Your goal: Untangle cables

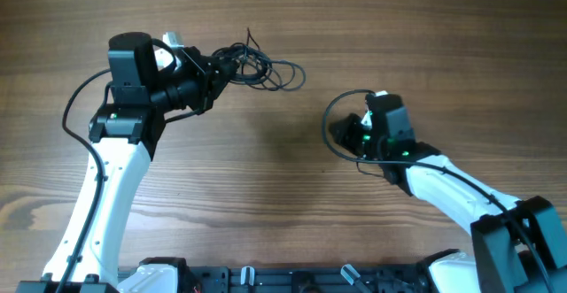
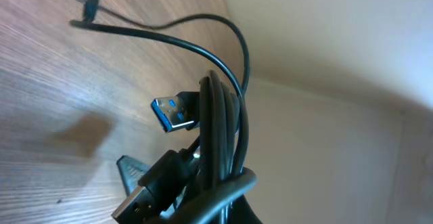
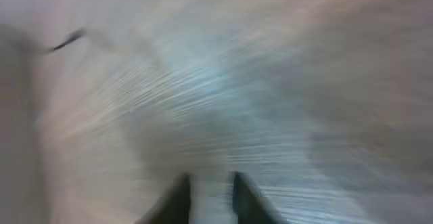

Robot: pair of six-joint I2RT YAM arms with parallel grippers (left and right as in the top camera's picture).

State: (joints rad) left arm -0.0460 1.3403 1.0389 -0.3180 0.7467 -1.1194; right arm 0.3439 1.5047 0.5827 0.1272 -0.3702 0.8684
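The cables [image 1: 266, 67] are a loose tangle of thin black cords at the back middle of the table. My left gripper [image 1: 218, 70] is shut on the tangle's left end. In the left wrist view the held cords [image 2: 223, 136] run up out of the jaws [image 2: 196, 200], with a blue-tongued USB plug [image 2: 172, 114] sticking out left and a second plug [image 2: 142, 198] low down. One cord [image 2: 169, 31] arcs away over the table. My right gripper [image 1: 353, 139] is apart, to the right. Its view is blurred and shows two fingers [image 3: 211, 197] with a narrow gap and nothing between them.
The wooden table [image 1: 266, 196] spreads all round. A thicker black wire [image 1: 330, 120] loops from the right arm by its gripper. Another [image 1: 75, 107] loops off the left arm. A dark blurred streak [image 3: 67, 40] lies far left in the right wrist view.
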